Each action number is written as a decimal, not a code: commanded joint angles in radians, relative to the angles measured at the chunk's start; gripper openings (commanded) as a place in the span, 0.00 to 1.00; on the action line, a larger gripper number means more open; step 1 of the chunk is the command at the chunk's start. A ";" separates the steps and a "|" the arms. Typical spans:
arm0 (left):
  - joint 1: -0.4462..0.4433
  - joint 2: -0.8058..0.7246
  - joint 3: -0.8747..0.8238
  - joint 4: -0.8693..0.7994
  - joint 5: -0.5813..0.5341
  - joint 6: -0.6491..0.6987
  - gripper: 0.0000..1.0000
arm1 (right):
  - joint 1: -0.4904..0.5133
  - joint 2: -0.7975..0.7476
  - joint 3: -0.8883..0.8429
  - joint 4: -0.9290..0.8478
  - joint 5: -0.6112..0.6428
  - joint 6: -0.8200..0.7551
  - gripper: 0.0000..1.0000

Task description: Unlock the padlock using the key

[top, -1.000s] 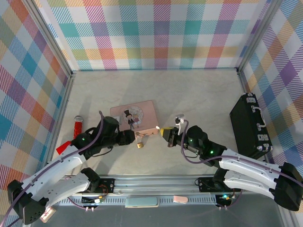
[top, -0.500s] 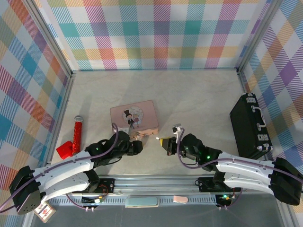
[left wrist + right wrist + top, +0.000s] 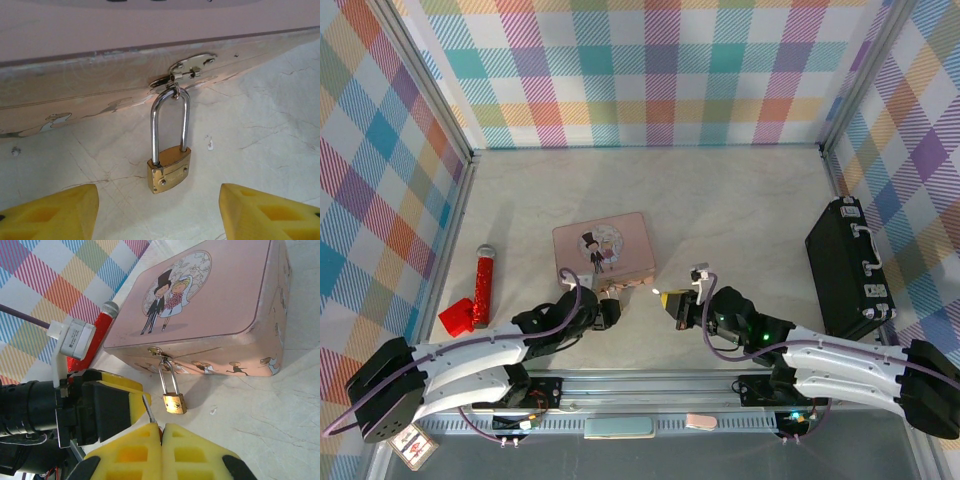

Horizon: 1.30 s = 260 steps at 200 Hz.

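At the front wall of the pink illustrated tin box (image 3: 200, 305), the small brass padlock (image 3: 170, 172) hangs from the hasp (image 3: 192, 67) and lies on the table (image 3: 260, 140). Its long axis points at our left end effector (image 3: 159, 212), which is wide open and empty. Our right end effector (image 3: 161, 432), closed on the thin silver key (image 3: 148, 411), has the tip up in the air, well to the right of the padlock. We cannot see the keyhole.

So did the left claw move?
Yes. The left gripper moved down toward the table in front of the pink tin's latch.
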 commanded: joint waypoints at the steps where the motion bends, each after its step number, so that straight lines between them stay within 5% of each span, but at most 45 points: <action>1: -0.008 0.032 -0.020 0.082 -0.032 -0.028 0.63 | 0.008 -0.014 -0.007 0.039 0.018 -0.009 0.00; 136: -0.008 0.264 0.014 0.237 -0.036 -0.029 0.46 | 0.007 0.011 -0.004 0.065 0.015 0.000 0.00; 260: -0.008 0.247 0.002 0.243 -0.045 -0.028 0.24 | 0.007 0.029 -0.006 0.062 0.020 0.021 0.00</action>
